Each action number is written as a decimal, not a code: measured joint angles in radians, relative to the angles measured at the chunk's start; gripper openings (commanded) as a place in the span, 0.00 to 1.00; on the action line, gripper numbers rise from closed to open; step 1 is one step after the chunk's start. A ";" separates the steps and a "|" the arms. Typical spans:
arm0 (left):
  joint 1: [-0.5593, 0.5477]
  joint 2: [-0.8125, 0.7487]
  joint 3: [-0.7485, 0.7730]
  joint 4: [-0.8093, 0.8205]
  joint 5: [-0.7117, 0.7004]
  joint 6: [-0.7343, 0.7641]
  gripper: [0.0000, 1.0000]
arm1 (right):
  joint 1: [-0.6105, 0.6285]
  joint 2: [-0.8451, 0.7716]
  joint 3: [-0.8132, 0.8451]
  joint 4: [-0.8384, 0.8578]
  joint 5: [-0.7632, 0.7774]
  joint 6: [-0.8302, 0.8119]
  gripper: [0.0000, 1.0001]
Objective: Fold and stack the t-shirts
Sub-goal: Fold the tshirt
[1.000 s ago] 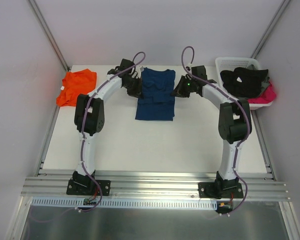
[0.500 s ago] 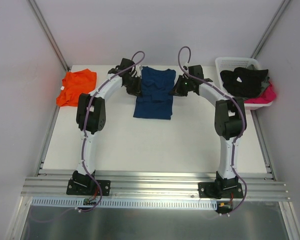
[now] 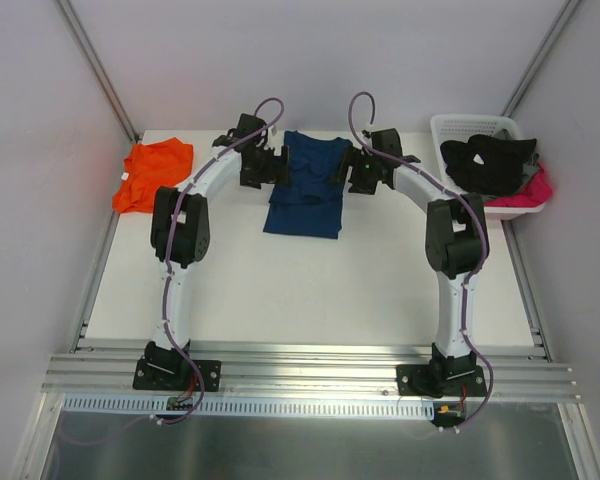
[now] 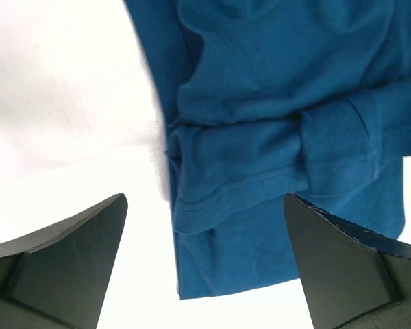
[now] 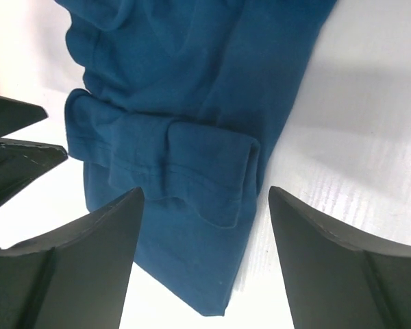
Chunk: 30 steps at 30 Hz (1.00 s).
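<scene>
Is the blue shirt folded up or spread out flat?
Partly folded: the blue shirt makes a narrow rectangle, with its sleeves tucked across the front.

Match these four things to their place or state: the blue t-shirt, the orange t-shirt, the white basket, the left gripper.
1. blue t-shirt
2. orange t-shirt
3. white basket
4. left gripper

A. far right, holding dark and pink clothes
B. open, at the blue t-shirt's side
C. far left corner of the table
D. far middle of the table, sleeves folded in

Pairs: 1-D, 2-C, 3-A, 4-B
</scene>
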State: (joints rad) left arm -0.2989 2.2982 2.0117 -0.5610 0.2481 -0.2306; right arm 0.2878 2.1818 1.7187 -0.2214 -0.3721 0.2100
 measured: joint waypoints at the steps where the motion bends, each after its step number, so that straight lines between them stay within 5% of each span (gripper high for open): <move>1: 0.000 -0.003 -0.004 0.001 -0.007 0.000 0.99 | 0.001 -0.002 0.000 -0.005 0.005 -0.004 0.77; 6: -0.001 -0.129 -0.130 0.000 -0.029 0.000 0.91 | 0.006 -0.062 -0.016 -0.032 0.016 -0.005 0.75; 8: -0.001 -0.208 -0.191 0.000 -0.021 0.001 0.79 | 0.014 -0.106 -0.025 -0.035 0.015 -0.003 0.73; 10: -0.001 -0.285 -0.245 0.000 -0.013 0.003 0.52 | 0.028 -0.148 -0.032 -0.038 0.013 0.000 0.73; 17: -0.001 -0.447 -0.381 0.002 0.075 0.010 0.05 | 0.135 -0.208 -0.056 -0.030 0.004 0.035 0.73; 30: 0.036 -0.448 -0.431 -0.021 0.053 0.004 0.00 | 0.213 0.028 -0.061 -0.024 -0.061 0.156 0.71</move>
State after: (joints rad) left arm -0.2630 1.8503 1.5803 -0.5816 0.3012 -0.2264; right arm 0.5011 2.2097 1.6573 -0.2455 -0.4335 0.3656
